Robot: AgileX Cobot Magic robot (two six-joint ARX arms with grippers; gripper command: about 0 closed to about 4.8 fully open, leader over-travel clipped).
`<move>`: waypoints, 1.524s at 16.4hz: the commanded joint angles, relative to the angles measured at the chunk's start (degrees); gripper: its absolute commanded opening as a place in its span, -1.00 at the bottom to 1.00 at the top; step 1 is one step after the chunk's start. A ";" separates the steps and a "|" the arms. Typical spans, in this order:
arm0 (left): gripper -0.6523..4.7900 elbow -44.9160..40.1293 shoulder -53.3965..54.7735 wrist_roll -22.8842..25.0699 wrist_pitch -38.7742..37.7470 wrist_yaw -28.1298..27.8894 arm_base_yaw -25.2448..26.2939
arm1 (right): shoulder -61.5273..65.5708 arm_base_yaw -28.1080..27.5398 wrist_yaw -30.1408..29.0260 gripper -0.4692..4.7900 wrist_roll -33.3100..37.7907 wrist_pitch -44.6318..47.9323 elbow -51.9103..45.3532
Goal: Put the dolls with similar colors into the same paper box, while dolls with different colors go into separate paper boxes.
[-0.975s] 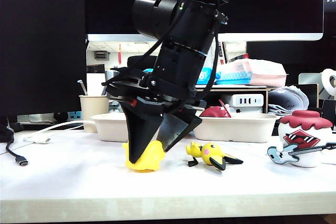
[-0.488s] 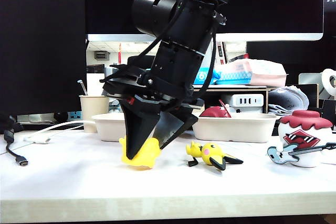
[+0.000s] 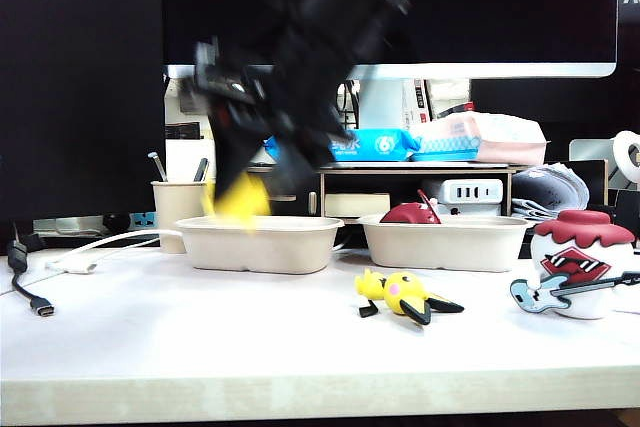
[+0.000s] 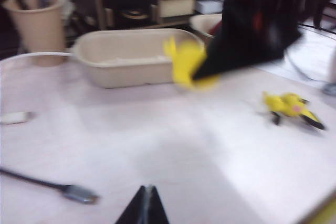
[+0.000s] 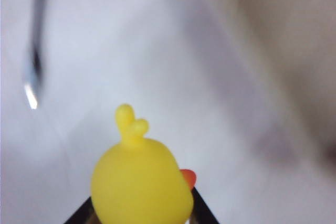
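My right gripper [image 3: 240, 187] is shut on the yellow blob doll [image 3: 238, 202] and holds it in the air, blurred, just above the near-left rim of the left paper box [image 3: 262, 244]. The right wrist view shows the same yellow doll [image 5: 139, 182] clamped between the black fingers [image 5: 202, 214]. The yellow black-eared doll [image 3: 403, 294] lies on the table in front of the right paper box [image 3: 445, 242], where a dark-red cap [image 3: 408, 213] shows above the rim. A white doll with a guitar [image 3: 580, 262] stands far right. My left gripper [image 4: 148, 191] is shut and empty, low over the near table.
A beige pen cup [image 3: 176, 209] stands behind the left box. A USB cable [image 4: 79, 193] and a white cable [image 3: 90, 247] lie on the left of the table. A shelf with tissue packs [image 3: 470, 137] and a monitor stand behind the boxes.
My right gripper has lifted the yellow blob off the table and carried it up and back to the left box's rim. The other dolls have not moved.
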 commanded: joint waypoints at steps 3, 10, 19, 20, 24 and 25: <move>-0.78 0.04 -2.21 0.22 0.59 0.07 9.29 | 6.12 -3.37 -1.77 -0.07 -0.26 5.51 12.37; -0.78 0.04 -2.21 0.22 0.57 0.28 10.08 | 21.73 -6.38 -1.55 -0.07 -0.20 4.31 27.85; -0.78 0.02 -1.79 0.22 0.63 -0.35 7.56 | 22.03 -6.88 -1.16 0.43 -0.48 -6.12 32.06; -0.78 0.04 -0.50 0.22 0.68 -0.28 5.38 | 21.44 -7.28 -1.16 0.43 -1.92 -12.68 34.34; -0.78 0.04 10.34 0.22 0.57 0.28 -5.03 | 15.52 -6.69 4.42 0.43 -7.34 -29.14 34.77; -0.78 0.04 11.23 0.22 0.52 0.24 -6.29 | 14.78 -6.71 4.31 0.43 -7.72 -31.19 34.77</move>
